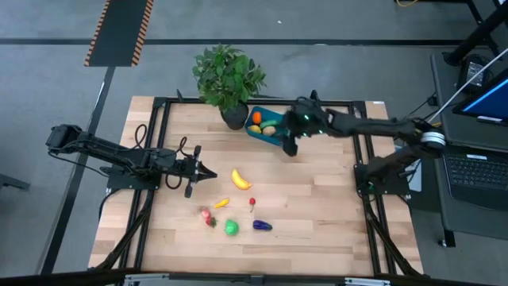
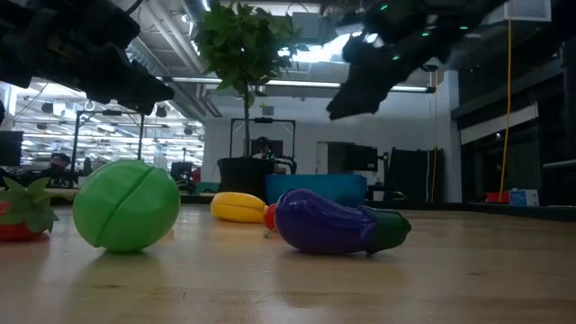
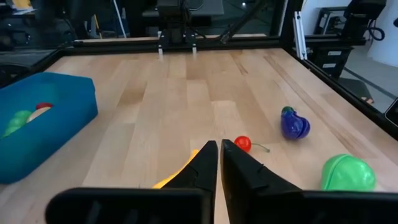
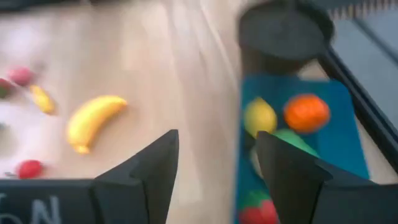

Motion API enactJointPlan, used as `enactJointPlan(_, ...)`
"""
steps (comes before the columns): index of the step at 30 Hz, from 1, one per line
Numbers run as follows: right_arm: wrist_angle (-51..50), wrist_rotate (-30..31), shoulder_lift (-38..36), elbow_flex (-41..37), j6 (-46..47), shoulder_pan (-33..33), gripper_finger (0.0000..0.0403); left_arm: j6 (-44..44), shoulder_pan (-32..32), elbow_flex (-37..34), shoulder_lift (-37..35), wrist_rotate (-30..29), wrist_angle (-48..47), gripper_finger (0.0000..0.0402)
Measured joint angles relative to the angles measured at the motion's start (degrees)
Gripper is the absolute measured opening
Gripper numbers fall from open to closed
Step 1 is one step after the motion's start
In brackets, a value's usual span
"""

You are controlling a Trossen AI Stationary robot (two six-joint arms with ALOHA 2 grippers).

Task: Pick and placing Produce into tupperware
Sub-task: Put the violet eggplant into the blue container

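- The tupperware [image 1: 266,127] sits near the table's far edge, just beside the plant pot [image 1: 233,117]; an orange piece [image 1: 256,118], a yellow one [image 4: 259,116], a green one [image 4: 292,140] and a red one [image 4: 255,211] lie inside it.
- Its contents blur in the right wrist view, and in the low view only its blue wall [image 2: 315,187] shows behind the nearer pieces.
- On the bare table [image 1: 317,206] lie the banana [image 1: 240,179], a small orange-yellow piece [image 1: 221,203], a cherry [image 1: 252,202], a strawberry [image 1: 208,216], a green ball [image 1: 231,228] and an eggplant [image 1: 262,226], all apart from each other.
- In the left wrist view the banana is mostly hidden behind that arm's fingers [image 3: 239,168].
- The right end effector [image 1: 290,144] hangs above the table at the tupperware's near right corner, jaws partly open and empty, touching nothing.
- The left end effector [image 1: 208,173] is pressed closed with nothing between its tips, pointing at the banana just beside it; it is held well above the table and does not touch the banana.
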Motion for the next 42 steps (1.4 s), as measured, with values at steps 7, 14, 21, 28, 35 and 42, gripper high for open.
enactJointPlan(7,23.2,0.0,-8.6,-15.3,0.6,6.4,0.0216,0.0,0.0,0.0,0.0,0.0,0.7,0.0030)
enactJointPlan(14,40.2,-0.3,-9.3,-24.7,0.6,10.9,0.0216,0.0,0.0,0.0,0.0,0.0,0.9,0.0041)
enactJointPlan(21,41.0,-0.2,-9.3,-26.6,2.8,11.3,0.0216,0.0,0.0,0.0,0.0,0.0,0.9,0.0047)
enactJointPlan(28,41.0,-10.4,-9.3,-26.1,1.4,11.3,0.0216,-0.4,0.0,0.0,0.0,0.0,0.9,0.0031)
enactJointPlan(35,35.1,-18.3,-9.3,-26.1,8.6,11.3,0.0216,-0.5,0.0,0.0,0.0,0.0,0.8,0.0014)
enactJointPlan(42,35.1,-20.9,-9.3,-26.1,2.5,11.3,0.0216,-0.5,0.0,0.0,0.0,0.0,0.8,0.0001)
